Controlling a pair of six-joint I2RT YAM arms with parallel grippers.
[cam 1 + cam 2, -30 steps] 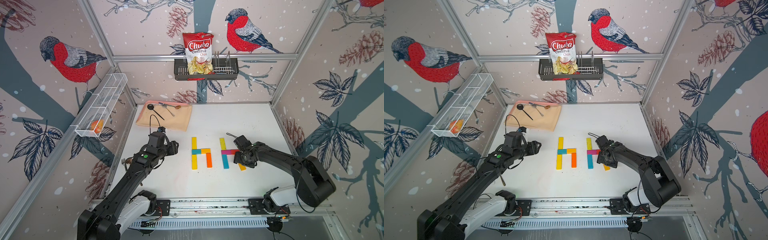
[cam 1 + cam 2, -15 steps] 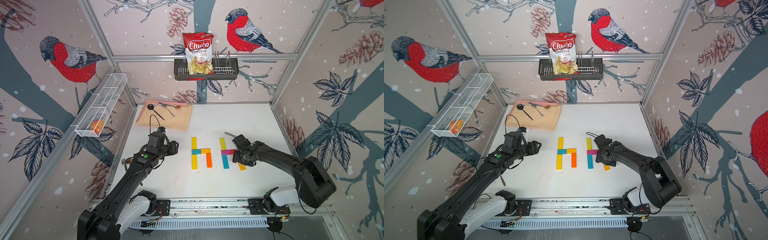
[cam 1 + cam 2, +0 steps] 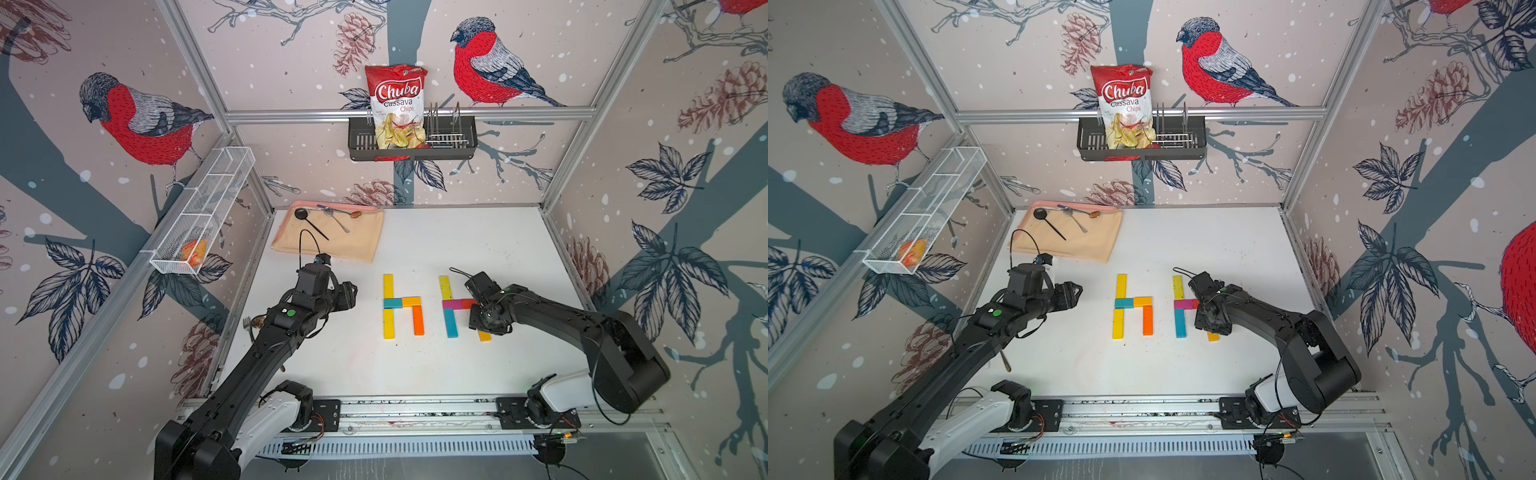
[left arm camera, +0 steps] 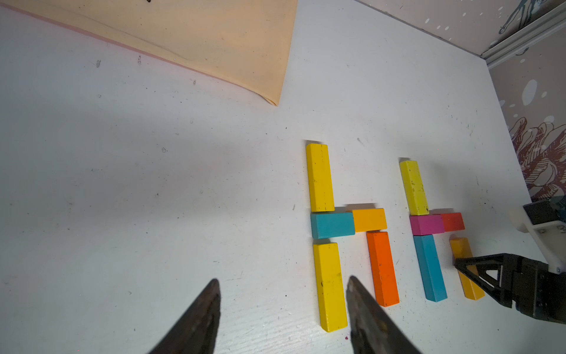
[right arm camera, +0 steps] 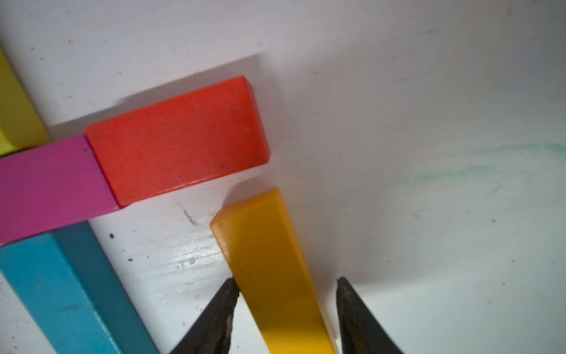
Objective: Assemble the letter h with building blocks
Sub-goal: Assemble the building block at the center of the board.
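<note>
Narrowing this past second, right jaws straddle the skewed amber block (image 5: 272, 275), not yet gripping; straightening it should finish the h. Left jaws gape, empty.

In the right wrist view the amber block (image 5: 275, 275) between the fingers of the right pincer (image 5: 286, 280) runs off the picture's edge behind the tips. The teal block (image 5: 46, 291), magenta block (image 5: 49, 187) and yellow block (image 5: 15, 116), ahead of the tips, are each cut by the edge. In both top views this pincer's body hides most of the amber block and one end of the red block (image 3: 467, 304). Behind the left pincer (image 3: 351, 293), its arm covers a fork (image 3: 248, 323) save the tines.
</note>
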